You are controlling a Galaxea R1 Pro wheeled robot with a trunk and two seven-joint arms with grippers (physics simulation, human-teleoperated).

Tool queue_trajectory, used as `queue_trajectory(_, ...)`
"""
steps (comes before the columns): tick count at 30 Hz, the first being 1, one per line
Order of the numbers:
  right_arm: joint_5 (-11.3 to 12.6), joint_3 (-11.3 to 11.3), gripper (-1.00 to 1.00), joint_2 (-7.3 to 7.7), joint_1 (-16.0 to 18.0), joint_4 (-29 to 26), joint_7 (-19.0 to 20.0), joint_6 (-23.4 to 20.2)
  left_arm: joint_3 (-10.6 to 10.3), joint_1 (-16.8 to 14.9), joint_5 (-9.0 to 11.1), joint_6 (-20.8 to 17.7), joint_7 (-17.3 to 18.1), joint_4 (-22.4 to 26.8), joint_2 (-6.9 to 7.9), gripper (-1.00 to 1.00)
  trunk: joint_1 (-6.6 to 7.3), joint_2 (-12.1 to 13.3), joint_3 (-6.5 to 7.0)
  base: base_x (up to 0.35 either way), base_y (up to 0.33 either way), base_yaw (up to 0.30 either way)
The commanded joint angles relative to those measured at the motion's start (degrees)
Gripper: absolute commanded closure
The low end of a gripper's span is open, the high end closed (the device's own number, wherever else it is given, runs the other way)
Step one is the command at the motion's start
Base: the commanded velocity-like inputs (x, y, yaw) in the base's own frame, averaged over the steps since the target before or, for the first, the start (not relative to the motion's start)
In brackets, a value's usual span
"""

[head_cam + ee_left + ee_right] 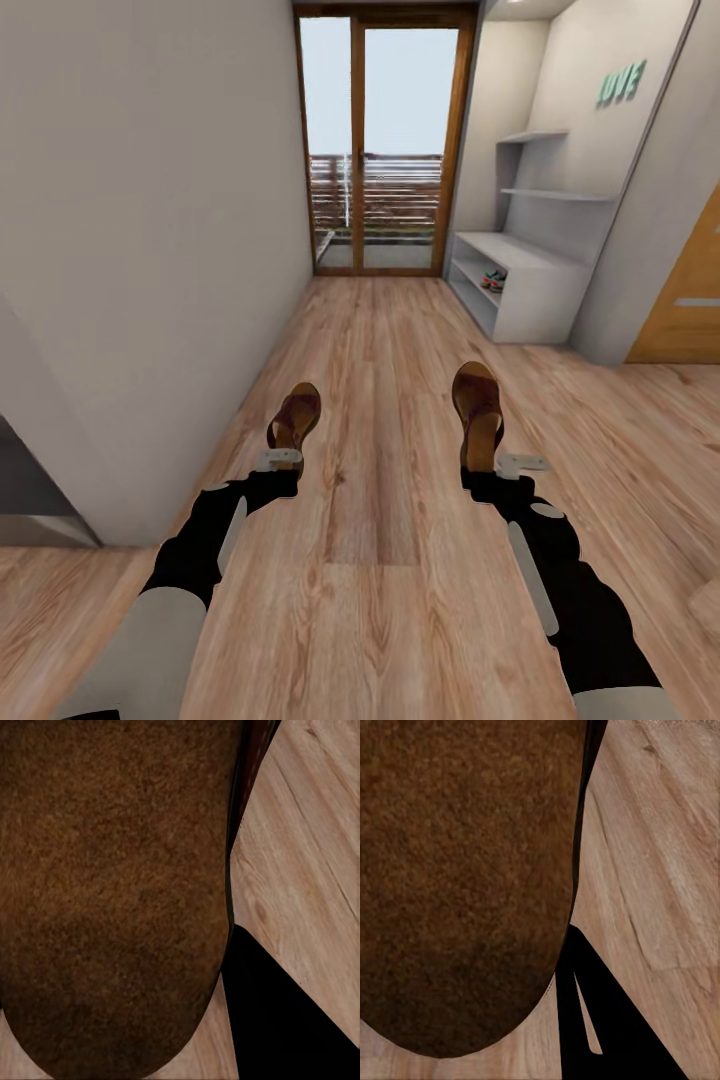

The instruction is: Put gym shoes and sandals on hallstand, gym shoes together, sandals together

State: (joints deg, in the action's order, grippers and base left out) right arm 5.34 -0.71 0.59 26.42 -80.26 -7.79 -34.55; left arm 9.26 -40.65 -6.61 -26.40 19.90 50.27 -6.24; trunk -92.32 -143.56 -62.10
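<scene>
Nearest the head camera, the two black-and-grey arms reach forward over the corridor floor [370,560], each carrying a brown sandal held up off the planks. The left end effector [279,460] is closed on the heel end of the left sandal [295,415], whose toe points down the corridor. The right end effector [495,463] grips the right sandal [477,405] the same way, heel toward the robot. In each wrist view the brown sandal surface sits close against the camera, with wood planks beyond it: the left sandal [112,892] and the right sandal [465,877].

The two sandals hang well apart, with a bare strip of plank floor between them running straight ahead to the glazed wooden door [385,140] at the corridor's far end. A plain pale wall [150,250] borders the floor along its left edge, close beside the left arm. On the right the floor opens wider.

The hallstand [520,280] stands against the right wall near the far end, its low bench base at the floor's right edge, with two stepped ledges above. The gym shoes [493,281] sit inside the upper tier of the base, small and only partly visible. An orange-brown door [690,300] lies just beyond the hallstand's near end.
</scene>
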Motion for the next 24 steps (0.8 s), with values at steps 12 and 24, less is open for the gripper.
queue_trajectory(12,0.7,-0.1,1.00,0.03,0.0,-0.1,-0.6,-0.3,0.3,0.0,-0.7,-0.2,0.6,0.1,-0.09,1.00,-0.02,0.0,-0.06,0.348,0.000,0.000)
queue_trajectory(24,0.7,-0.1,1.00,0.03,0.0,-0.1,-0.6,-0.3,0.3,0.0,-0.7,-0.2,0.6,0.1,-0.07,1.00,-0.02,0.0,-0.06,0.347,0.000,0.000)
